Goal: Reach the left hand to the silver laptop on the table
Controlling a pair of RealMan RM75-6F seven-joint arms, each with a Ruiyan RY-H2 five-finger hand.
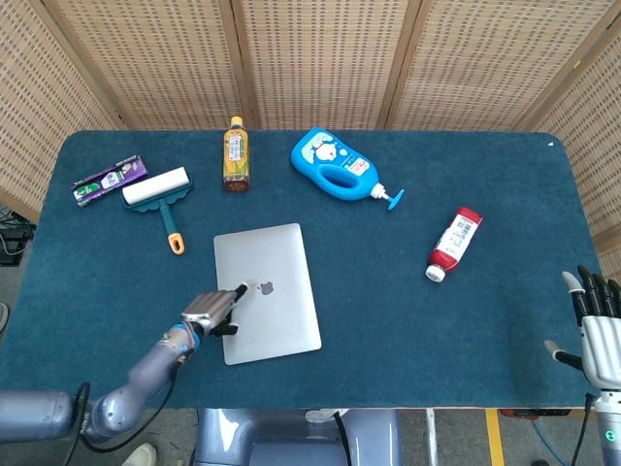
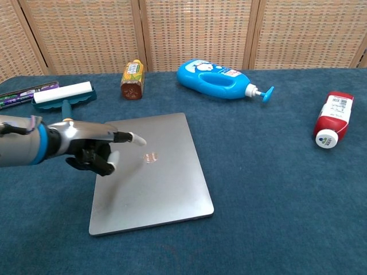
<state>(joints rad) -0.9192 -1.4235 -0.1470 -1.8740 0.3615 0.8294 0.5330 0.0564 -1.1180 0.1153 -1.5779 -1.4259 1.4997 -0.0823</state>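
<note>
The silver laptop [image 1: 281, 311] lies closed and flat on the blue table, left of centre; it also fills the middle of the chest view [image 2: 166, 183]. My left hand [image 1: 213, 311] has come in from the lower left and hovers over the laptop's left half [image 2: 89, 150]. One finger points toward the logo while the others curl in, holding nothing. Whether the fingertip touches the lid I cannot tell. My right hand [image 1: 600, 330] hangs at the table's near right corner, fingers spread and empty.
Along the back lie a tea bottle [image 1: 236, 153] and a blue pump bottle [image 1: 335, 165], both on their sides. A lint roller [image 1: 160, 194] and purple packet [image 1: 109, 179] lie at the back left. A red-and-white bottle [image 1: 454, 243] lies on the right.
</note>
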